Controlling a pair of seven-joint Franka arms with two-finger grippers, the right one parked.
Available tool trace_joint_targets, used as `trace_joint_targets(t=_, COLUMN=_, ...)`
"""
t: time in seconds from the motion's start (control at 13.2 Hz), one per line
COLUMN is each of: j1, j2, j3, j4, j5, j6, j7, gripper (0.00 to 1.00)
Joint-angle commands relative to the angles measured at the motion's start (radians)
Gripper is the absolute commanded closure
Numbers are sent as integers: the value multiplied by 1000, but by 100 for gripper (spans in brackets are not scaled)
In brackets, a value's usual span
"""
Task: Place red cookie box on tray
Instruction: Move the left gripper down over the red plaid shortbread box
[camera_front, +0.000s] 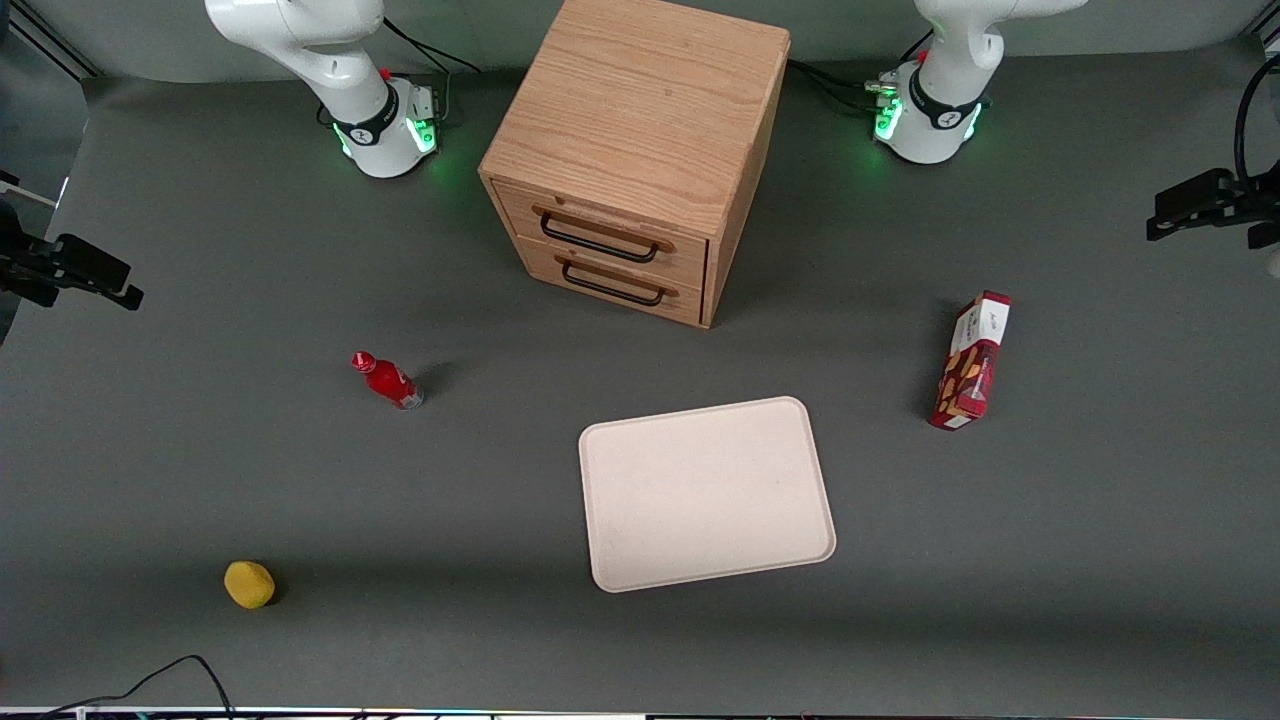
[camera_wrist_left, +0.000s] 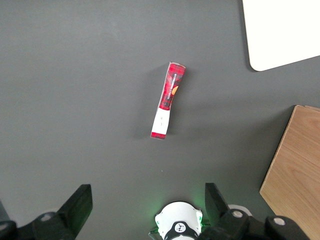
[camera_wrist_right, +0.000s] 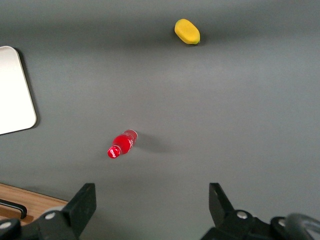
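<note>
Task not yet started. Red cookie box (camera_front: 971, 361) resting on bench (camera_front: 1100, 520) near tray (camera_front: 705, 494), apart from it. Claw (camera_wrist_left: 146, 207) high above box, fingers apart, empty. Grasp, transfer, release outstanding.

A wooden two-drawer cabinet (camera_front: 640, 150) stands beside my gripper (camera_wrist_left: 147, 202), toward the parked arm. A small red bottle (camera_front: 387, 380) lies well apart from it, and a yellow lemon-shaped item (camera_front: 249, 584) farther still.
</note>
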Motion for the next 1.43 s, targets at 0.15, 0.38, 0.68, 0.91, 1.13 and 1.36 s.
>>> trace_joint_targets(t=0.15, j1=-17, j2=27, j3=15, j4=36, j5=19, j6=-41, j7=-22, gripper=0)
trace_joint_targets(t=0.38, j1=-19, j2=53, j3=7, j4=-135, j5=2, j6=67, j7=18, gripper=0)
trace_joint_targets(t=0.68, j1=-19, j2=39, j3=-5, j4=-486, j5=2, j6=423, j7=235, gripper=0)
trace_joint_targets(t=0.91, j1=-21, j2=45, j3=-7, j4=-736, j5=-4, j6=742, j7=237, gripper=0)
trace_joint_targets(t=1.13, j1=-24, j2=80, j3=-13, j4=-930, j5=-30, j6=1087, j7=237, gripper=0)
trace_joint_targets(t=1.36, j1=-28, j2=138, j3=-18, j4=-1028, j5=-60, j6=1312, j7=227, gripper=99)
